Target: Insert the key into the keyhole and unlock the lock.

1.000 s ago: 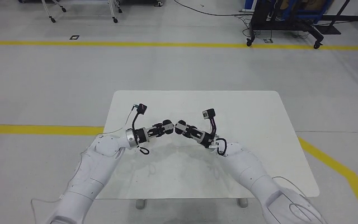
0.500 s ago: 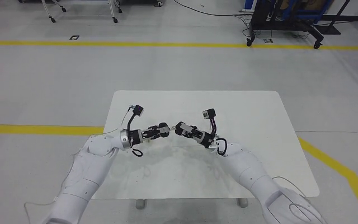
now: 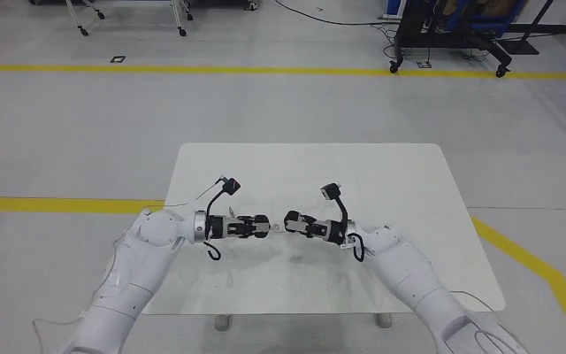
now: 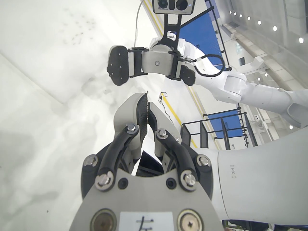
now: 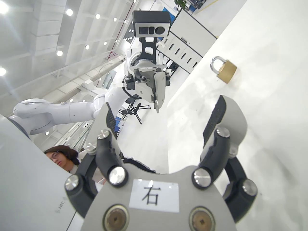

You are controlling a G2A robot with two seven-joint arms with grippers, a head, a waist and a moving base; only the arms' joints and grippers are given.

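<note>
Surface: You are working at a white surface (image 3: 398,177) standing on a pale grey floor crossed by yellow lines (image 3: 265,69).
Left arm pose: The forearm lies low over the near middle of the surface and points inward toward the other arm. Its wrist camera (image 3: 232,185) stands up on a black stalk.
Left tool: The left tool (image 3: 264,227) is narrow, with its fingers pressed together. They pinch a small metal key (image 5: 157,108), and the round head of the key pokes out past the pads.
Right arm pose: The forearm mirrors the left one, low over the surface and pointing inward. Its wrist camera (image 3: 332,188) is also raised on a stalk.
Right tool: The right tool (image 3: 289,221) is spread wide, and you can see nothing between its ribbed black pads (image 5: 214,116).
Tool relation: The two tools face each other tip to tip, near but apart.
Lock: A brass padlock (image 5: 226,69) with a silver shackle lies on the surface, apart from both tools. The shackle looks closed.
Labels: Each tool base carries a white label with a single black character. The right label (image 5: 154,194) is in full view, while the left label (image 4: 144,222) is cut by the frame edge. A small grey marking (image 4: 234,170) sits on the white arm casing.
</note>
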